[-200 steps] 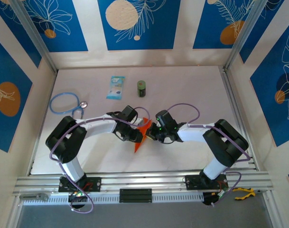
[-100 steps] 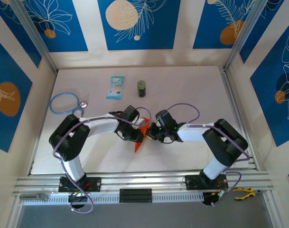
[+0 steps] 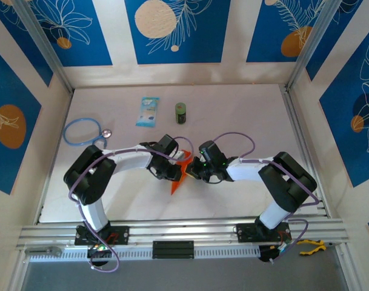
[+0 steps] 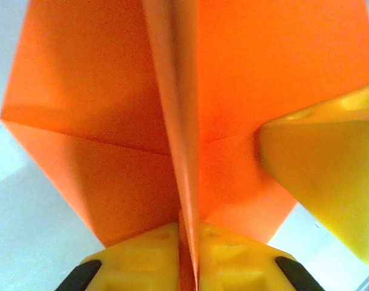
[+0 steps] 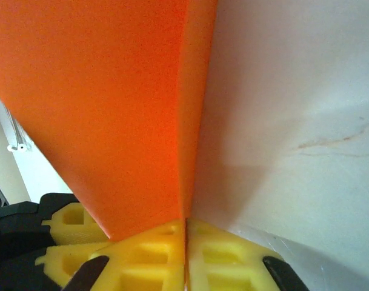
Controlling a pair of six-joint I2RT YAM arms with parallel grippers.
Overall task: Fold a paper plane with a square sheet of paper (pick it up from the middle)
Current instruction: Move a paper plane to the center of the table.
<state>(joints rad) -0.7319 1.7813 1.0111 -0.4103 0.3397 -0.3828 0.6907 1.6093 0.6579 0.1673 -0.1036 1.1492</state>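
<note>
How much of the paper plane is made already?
Partway. The thin bright orange paper already has sharp creases and a raised middle fold, so some folding is done. Right now the left gripper and the right gripper both pinch it. Still to do: the wings; it isn't a slim dart yet.

**Inspector:** Overhead coverage of the bright orange folded sheet of paper (image 3: 176,184)?

**Assessor:** Partial. Its upper part lies under the wrist housings. The jaws of the left gripper (image 3: 176,173) and right gripper (image 3: 191,171) are too small to judge there.

**Inspector:** Left wrist view?

**Assessor:** The sheet runs off the top edge and its raised crease is blurred (very close to the lens). A second yellow finger (image 4: 323,182) is cut by the right edge.

**Inspector:** Right wrist view?

**Assessor:** The sheet leaves at top and left, and the yellow pads are cropped at the bottom.

**Inspector:** Remainder?

**Assessor:** Print on the light-blue rectangular packet (image 3: 148,111) and the small green can (image 3: 181,113) is unreadable.
</note>
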